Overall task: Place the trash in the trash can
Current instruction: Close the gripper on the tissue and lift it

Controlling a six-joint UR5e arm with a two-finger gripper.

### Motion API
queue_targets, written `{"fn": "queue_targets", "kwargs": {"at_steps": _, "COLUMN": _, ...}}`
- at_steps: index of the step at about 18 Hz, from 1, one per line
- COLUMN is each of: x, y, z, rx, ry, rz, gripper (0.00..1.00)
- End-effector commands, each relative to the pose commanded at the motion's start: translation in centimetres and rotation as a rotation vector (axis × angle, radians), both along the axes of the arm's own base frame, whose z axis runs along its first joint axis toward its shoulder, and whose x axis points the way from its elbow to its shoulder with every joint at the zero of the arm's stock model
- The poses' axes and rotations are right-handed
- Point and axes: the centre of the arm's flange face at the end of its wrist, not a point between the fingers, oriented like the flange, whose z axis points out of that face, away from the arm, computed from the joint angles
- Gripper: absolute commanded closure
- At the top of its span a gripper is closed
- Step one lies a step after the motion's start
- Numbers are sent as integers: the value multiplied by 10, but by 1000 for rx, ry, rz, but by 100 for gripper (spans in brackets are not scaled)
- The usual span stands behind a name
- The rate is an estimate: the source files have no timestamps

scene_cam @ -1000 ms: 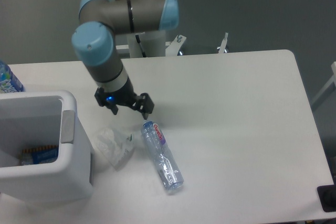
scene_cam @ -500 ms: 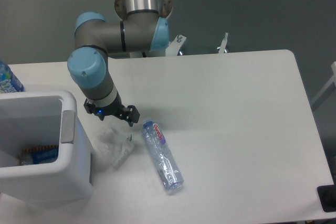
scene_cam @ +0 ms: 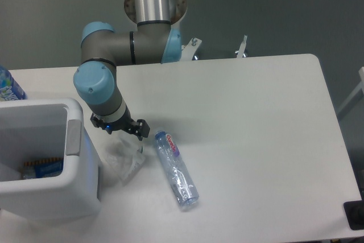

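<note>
hand [scene_cam: 121,131] spread open, empty, above the crumpled white wad [scene_cam: 122,159]: probably light, soft, compressible; best pinched across its bulky middle.

- A robotics lab or test cell rather than a home: an industrial-style arm [scene_cam: 122,49] with grey metal links and light blue joint caps stands at the far edge of the worktop [scene_cam: 244,123].
- The worktop is a plain white slab with rounded corners, set on a bare grey floor [scene_cam: 273,9].
- Props are sparse and staged: a white trash can [scene_cam: 48,163], a crumpled wad [scene_cam: 122,157], a bottle [scene_cam: 176,169].
- Metal brackets [scene_cam: 242,46] show behind the worktop's far edge.
</note>
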Motion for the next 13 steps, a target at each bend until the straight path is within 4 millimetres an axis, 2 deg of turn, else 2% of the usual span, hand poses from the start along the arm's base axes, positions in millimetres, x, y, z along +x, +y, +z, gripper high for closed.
{"fn": "queue_targets", "kwargs": {"at_steps": 3, "x": -1, "y": 1, "z": 0, "rx": 1, "ry": 1, "rz": 3, "gripper": 53}}
{"fn": "queue_targets", "kwargs": {"at_steps": 6, "x": -2, "y": -1, "z": 1, "rx": 1, "ry": 7, "rz": 29, "gripper": 95}}
{"fn": "queue_targets", "kwargs": {"at_steps": 7, "x": -2, "y": -1, "z": 3, "rx": 3, "ry": 8, "rz": 29, "gripper": 100}}
{"fn": "queue_targets", "kwargs": {"at_steps": 13, "x": -8, "y": -4, "z": 6, "rx": 0, "ry": 11, "rz": 29, "gripper": 100}}
